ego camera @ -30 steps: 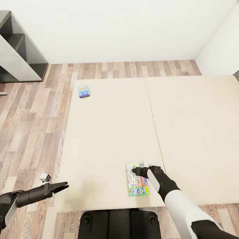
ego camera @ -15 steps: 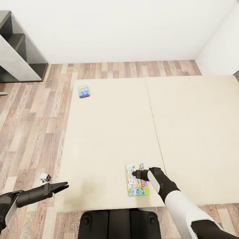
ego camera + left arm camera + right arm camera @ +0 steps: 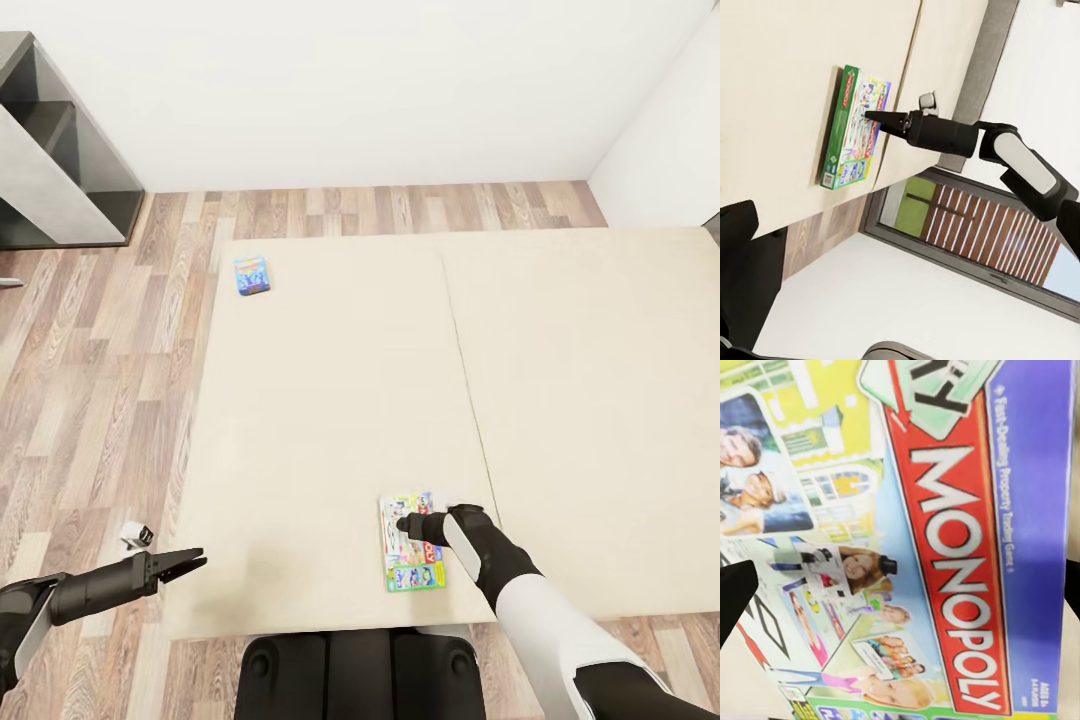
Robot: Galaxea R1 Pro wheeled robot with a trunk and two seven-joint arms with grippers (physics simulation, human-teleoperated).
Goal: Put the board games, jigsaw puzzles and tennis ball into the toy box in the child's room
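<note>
The bed (image 3: pixel 330 400) has a plain beige mattress. Near its front edge lies the green-edged Monopoly board game (image 3: pixel 412 545), flat and face up. My right gripper (image 3: pixel 405 523) hovers close over this box, open, with both dark fingertips over the lid (image 3: pixel 945 547). The left wrist view takes in the same box (image 3: pixel 851 127) and the right gripper (image 3: pixel 874 116) from the side. A smaller blue-teal board game (image 3: pixel 251 274) rests at the bed's far left corner. My left gripper (image 3: pixel 190 562) is open and empty by the bed's front left corner.
A dark grey shelf unit (image 3: pixel 50 150) stands against the white wall at the far left. Wood-plank floor (image 3: pixel 100 380) runs along the bed's left side and beyond it. A small white camera is mounted on my left arm. My base (image 3: pixel 360 675) abuts the bed's front edge.
My right gripper has shifted a little toward me and lower over the Monopoly box. The left arm and both boxes have not moved.
</note>
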